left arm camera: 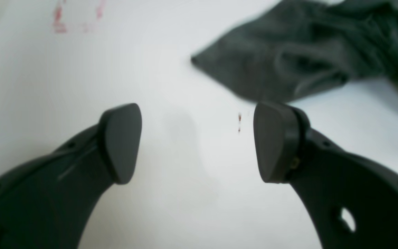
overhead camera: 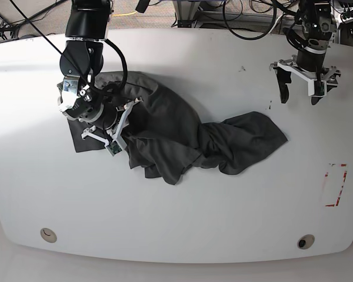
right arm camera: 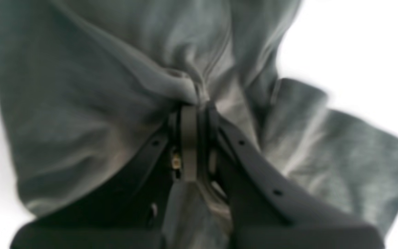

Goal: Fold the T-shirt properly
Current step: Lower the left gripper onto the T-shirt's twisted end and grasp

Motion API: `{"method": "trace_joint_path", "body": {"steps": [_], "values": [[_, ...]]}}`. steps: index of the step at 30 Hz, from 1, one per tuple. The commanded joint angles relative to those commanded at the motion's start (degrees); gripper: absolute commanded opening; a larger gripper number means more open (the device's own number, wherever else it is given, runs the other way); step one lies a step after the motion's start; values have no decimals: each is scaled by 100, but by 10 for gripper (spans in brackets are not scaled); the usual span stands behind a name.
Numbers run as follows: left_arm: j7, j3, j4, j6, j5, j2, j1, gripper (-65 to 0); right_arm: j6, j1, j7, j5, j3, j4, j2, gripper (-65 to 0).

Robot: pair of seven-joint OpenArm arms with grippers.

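Closest to the lens in the base view are two round metal-rimmed holes (overhead camera: 48, 235) along the near edge of the white table (overhead camera: 182, 226), one each side, so plenty of bare surface down there. Going left to right: right gripper (overhead camera: 119, 144) is down on the bunched end of the T-shirt (overhead camera: 241, 144), fingers pinched together on a fold of it. Probably grabbed there to get hold of an edge and drag the heap open, though the wrist view is pretty blurry, so I wouldn't swear to which part of the shirt that is. The shirt sprawls crumpled from under that arm across the middle, narrow end pointing right. Left gripper (overhead camera: 300, 94) is at the far right, fingers wide apart with nothing between them, likely waiting for a corner. Past it there's a red taped outline (overhead camera: 335, 185) on the tabletop, and black cables (overhead camera: 247, 36) loop along the back.
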Motion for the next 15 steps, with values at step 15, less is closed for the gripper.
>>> {"method": "trace_joint_path", "body": {"steps": [15], "values": [[1389, -9, -1811, 0, -18, 114, -2215, -178, 0, -774, -202, 44, 281, 1222, 62, -650]]}}
